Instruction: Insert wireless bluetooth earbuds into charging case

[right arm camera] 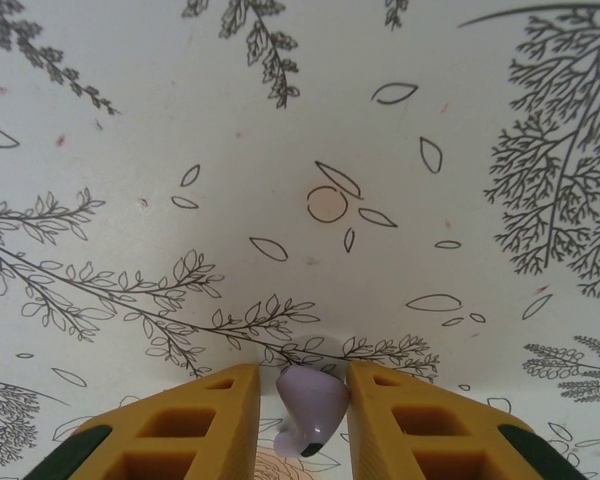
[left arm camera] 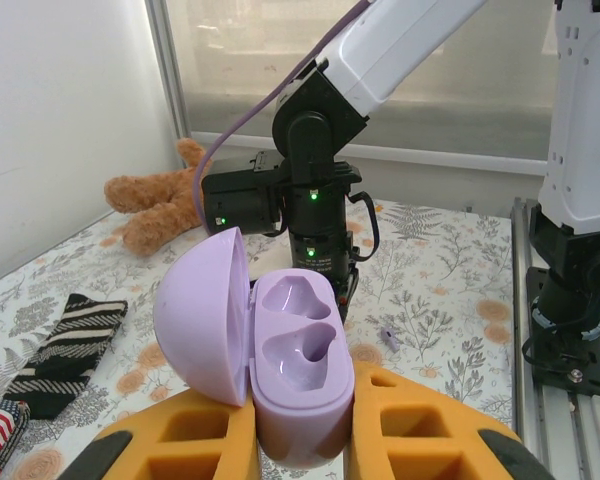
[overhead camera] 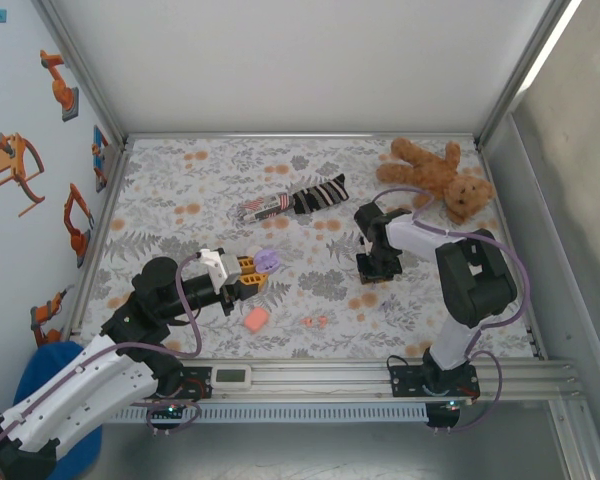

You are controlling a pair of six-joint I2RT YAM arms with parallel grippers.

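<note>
Item: lilac charging case [left arm camera: 298, 350], rounded, lid hinged open to its left side, two moulded wells showing with nothing in them; no legible marking on shell or lid. Held upright off the table by the left gripper [left arm camera: 302, 405], whose yellow fingers [left arm camera: 195, 430] are closed tight against both sides of the case base; from above, this gripper [overhead camera: 263, 268] sits left of the table's centre with the case [overhead camera: 268, 261] at its tip. Item: lilac earbud [right arm camera: 310, 405], between the yellow fingers [right arm camera: 200, 425] of the right gripper [right arm camera: 302, 375], jaws still closing on it, just over the floral tablecloth [right arm camera: 310, 150]; from above, this gripper [overhead camera: 373, 278] points down right of centre, well apart from the case. Item: a second small lilac piece [left arm camera: 388, 338] lying on the cloth near the right arm's base, too small to identify surely. Item: coral-red earbuds [overhead camera: 315, 321], a pair, loose on the cloth between the two arms. Item: salmon-orange case [overhead camera: 256, 319], closed, just below the left gripper. Sundries: brown teddy bear [overhead camera: 442, 178] at the far right corner; black-and-white striped sock [overhead camera: 320, 193] and a stars-and-stripes sock [overhead camera: 261, 208] at the far centre; a white unit with a display [overhead camera: 232, 376] on the front rail, its readout too small to read.
</note>
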